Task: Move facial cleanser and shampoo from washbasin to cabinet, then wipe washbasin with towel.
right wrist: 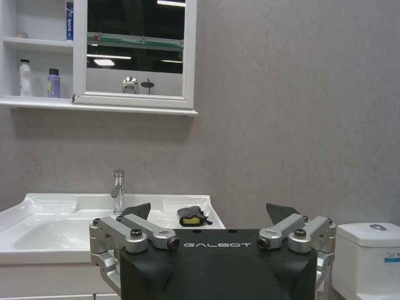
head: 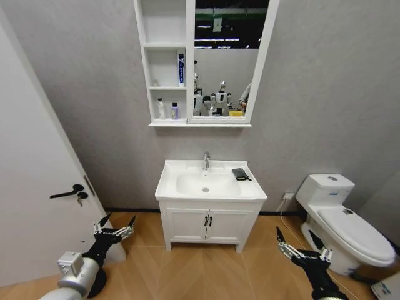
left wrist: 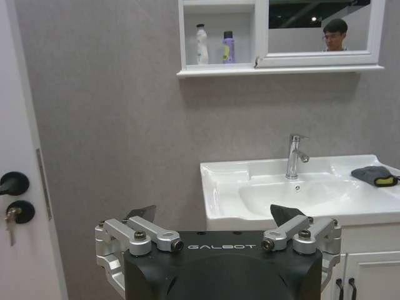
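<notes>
The white washbasin with its chrome tap stands ahead on a floor vanity. The dark towel lies folded on the basin's right rim, also seen from the wrists. Above hangs the cabinet. On its lowest shelf stand a white bottle and a purple bottle, apparently the facial cleanser and shampoo; which is which I cannot tell. My left gripper and right gripper hang low, open and empty, well short of the basin.
A white toilet stands at the right. A white door with a black handle is close on the left. A blue tube stands on the cabinet's middle shelf. Wooden floor lies between me and the vanity.
</notes>
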